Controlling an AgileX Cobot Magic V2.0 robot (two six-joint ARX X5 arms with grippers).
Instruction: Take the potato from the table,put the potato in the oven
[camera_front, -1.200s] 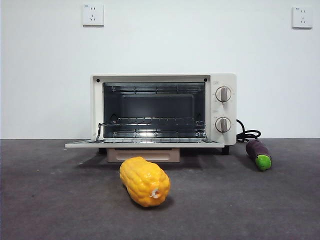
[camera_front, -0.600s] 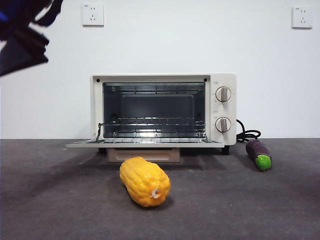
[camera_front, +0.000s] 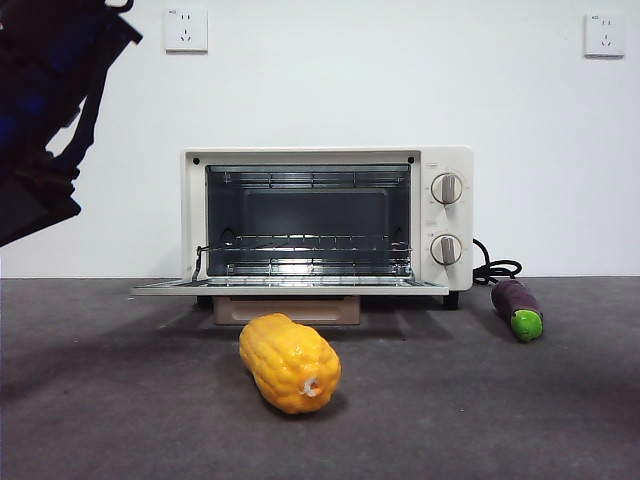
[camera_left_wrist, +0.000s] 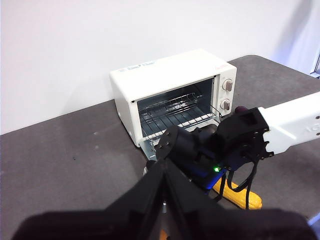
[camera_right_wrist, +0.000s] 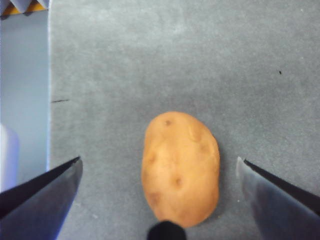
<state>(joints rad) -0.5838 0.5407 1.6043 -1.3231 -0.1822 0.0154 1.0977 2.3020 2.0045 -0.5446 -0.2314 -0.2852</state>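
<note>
The potato (camera_right_wrist: 180, 167), tan and smooth, lies on the grey table (camera_right_wrist: 150, 60) in the right wrist view. My right gripper (camera_right_wrist: 159, 158) hangs open straight above it, one jaw on each side, not touching. The front view does not show the potato. The cream oven (camera_front: 445, 160) stands at the back with its door (camera_front: 290, 287) folded down flat and the rack bare. From the left wrist view, my left gripper (camera_left_wrist: 166, 167) is high above the table with jaws together, holding nothing, and the right arm (camera_left_wrist: 295, 122) reaches in below it, in front of the oven (camera_left_wrist: 165, 67).
A yellow corn cob (camera_front: 290, 362) lies in front of the oven door. To the right of the oven, a purple eggplant (camera_front: 517, 308) lies by the black cord (camera_front: 495, 270). A dark arm part (camera_front: 50, 110) fills the front view's upper left; which arm it is I cannot tell.
A dark arm entered the front view at the upper left and now reaches lower and wider. Oven, corn and eggplant have not moved.
</note>
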